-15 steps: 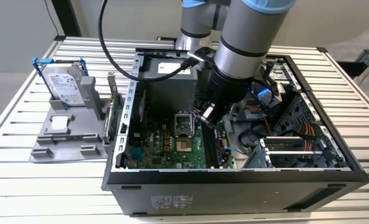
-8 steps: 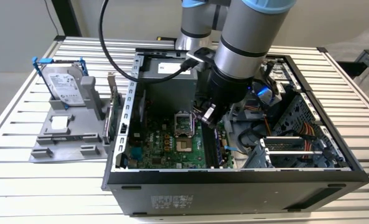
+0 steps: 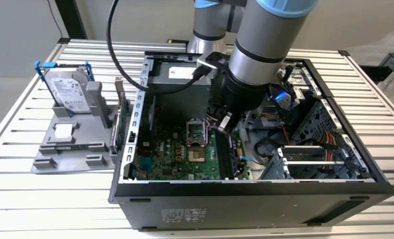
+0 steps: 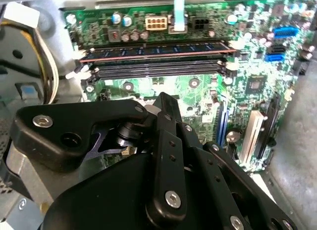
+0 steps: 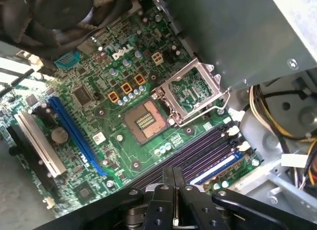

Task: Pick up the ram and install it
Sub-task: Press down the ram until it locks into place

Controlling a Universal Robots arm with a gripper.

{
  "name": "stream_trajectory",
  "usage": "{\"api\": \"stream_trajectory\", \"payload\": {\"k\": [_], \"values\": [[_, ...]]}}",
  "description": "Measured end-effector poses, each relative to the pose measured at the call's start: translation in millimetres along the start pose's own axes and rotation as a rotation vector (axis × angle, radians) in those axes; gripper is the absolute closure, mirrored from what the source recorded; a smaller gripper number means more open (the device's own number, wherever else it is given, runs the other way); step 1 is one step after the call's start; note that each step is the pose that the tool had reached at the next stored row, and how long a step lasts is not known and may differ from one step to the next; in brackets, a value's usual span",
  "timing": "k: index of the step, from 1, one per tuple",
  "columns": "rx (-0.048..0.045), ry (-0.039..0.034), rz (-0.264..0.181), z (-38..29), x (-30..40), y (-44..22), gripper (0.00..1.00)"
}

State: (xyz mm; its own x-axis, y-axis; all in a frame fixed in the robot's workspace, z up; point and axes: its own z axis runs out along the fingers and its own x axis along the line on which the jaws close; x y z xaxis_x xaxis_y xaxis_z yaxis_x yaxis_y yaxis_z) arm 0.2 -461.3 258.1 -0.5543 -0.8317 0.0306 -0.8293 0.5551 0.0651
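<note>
The ram [image 4: 158,49] is a long dark stick standing in the outermost of the memory slots [image 4: 156,67] on the green motherboard [image 5: 104,116]. In the first wrist view the ram [image 5: 214,169] shows edge-on as a blue and white strip. My gripper [image 3: 222,127] hangs inside the open computer case [image 3: 250,199], just above the board beside the slots. In both wrist views its black fingers [image 5: 166,183] are pressed together with nothing between them. The gripper [image 4: 166,99] tips point toward the slot bank.
An open processor socket [image 5: 143,122] with its raised metal frame [image 5: 190,94] lies near the slots. Cable bundles [image 5: 277,116] and a drive cage [image 3: 316,159] crowd one side of the case. A silver hard drive [image 3: 70,92] stands on a grey holder [image 3: 70,144] at the exterior view's left.
</note>
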Motion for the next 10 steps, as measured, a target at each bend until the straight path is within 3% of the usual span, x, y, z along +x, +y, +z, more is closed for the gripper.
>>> {"api": "stream_trajectory", "payload": {"k": [2, 4, 10], "values": [[-0.0064, -0.009, -0.027, 0.7, 0.0, 0.0, 1.0], [-0.009, -0.0122, -0.059, 1.3, -0.1, 0.0, 1.0], [-0.0111, -0.0114, -0.163, 1.9, 0.0, -0.1, 1.0]]}}
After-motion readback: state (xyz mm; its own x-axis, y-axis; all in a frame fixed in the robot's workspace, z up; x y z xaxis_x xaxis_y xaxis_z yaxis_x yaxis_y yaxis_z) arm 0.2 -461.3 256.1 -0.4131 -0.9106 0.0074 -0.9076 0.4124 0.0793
